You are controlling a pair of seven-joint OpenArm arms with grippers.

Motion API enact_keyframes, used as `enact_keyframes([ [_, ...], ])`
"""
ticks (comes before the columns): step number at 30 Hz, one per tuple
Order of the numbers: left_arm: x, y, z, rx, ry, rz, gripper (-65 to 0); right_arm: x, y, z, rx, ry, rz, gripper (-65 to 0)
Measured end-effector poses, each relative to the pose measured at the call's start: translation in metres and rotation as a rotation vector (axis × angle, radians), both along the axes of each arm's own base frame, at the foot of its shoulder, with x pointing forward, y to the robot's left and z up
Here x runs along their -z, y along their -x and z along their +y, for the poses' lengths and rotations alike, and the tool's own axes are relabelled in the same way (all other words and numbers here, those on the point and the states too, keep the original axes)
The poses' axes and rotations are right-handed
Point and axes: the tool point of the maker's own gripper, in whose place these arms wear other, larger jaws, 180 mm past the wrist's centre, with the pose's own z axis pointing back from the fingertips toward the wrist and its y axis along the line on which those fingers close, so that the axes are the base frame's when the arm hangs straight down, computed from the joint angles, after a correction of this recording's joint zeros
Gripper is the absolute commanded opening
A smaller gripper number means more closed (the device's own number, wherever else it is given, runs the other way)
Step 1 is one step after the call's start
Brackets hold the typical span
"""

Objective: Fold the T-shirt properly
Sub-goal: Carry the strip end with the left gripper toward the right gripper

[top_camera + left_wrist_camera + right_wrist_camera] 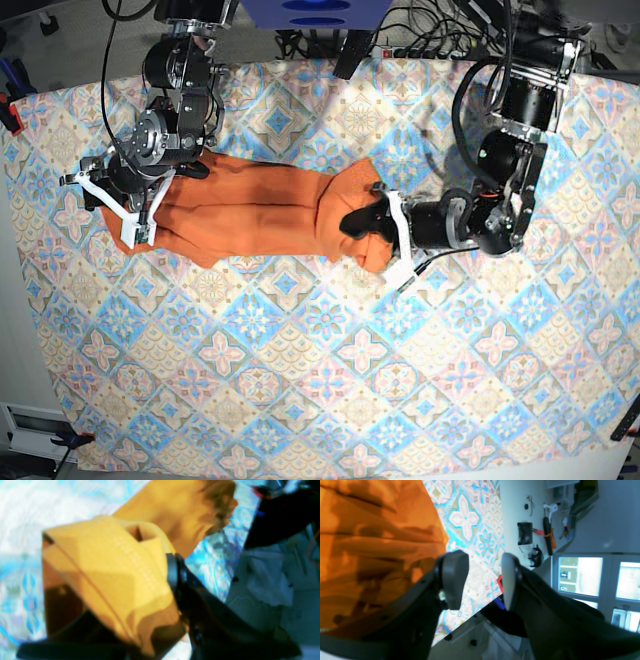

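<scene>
Left gripper (160, 590) clamped on a bunched hem fold of the orange T-shirt (260, 210), right gripper (483, 580) jaws apart and empty just beside the shirt's other end, garment stretched in a long band across the tile-patterned cloth (330, 380).

Looks like a robotics lab / workshop. Two-arm rig over a table w/ tile-patterned cloth (330, 370) spread flat as work surface. Cable bundles (430, 25) and power strip along far edge in base view. Right wrist view: white bench (515, 512) w/ scattered hand tools (548, 533), incl. orange-handled one, plus small black parts (525, 533). Windows (580, 576) beyond bench. Clamps (12, 118) at cloth's edges. Nothing domestic in sight.
</scene>
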Motion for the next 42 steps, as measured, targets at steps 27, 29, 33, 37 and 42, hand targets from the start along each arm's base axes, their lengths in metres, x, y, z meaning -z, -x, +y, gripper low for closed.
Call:
enact_keyframes([
  [27, 0.034, 0.021, -0.149, 0.248, -0.128, -0.004, -60.0, 0.0, 0.0, 0.0, 0.001, -0.003, 0.001, -39.8],
  [29, 0.032, 0.021, -0.153, 0.251, -0.109, -0.014, -60.0, 0.001, 0.0, 0.0, 0.001, -0.003, 0.001, -39.8],
  [33, 0.034, 0.022, -0.154, 0.261, -0.124, -0.02, -59.9, 0.0, 0.0, 0.0, 0.001, -0.003, 0.0, -39.8],
  [37, 0.031, 0.028, -0.163, 0.331, -0.157, -0.055, -54.1, 0.001, 0.001, 0.0, 0.002, -0.003, 0.003, -39.8],
  [42, 0.027, 0.029, -0.17, 0.345, -0.142, -0.066, -32.5, 0.0, 0.0, 0.0, 0.001, -0.002, 0.001, -39.8],
])
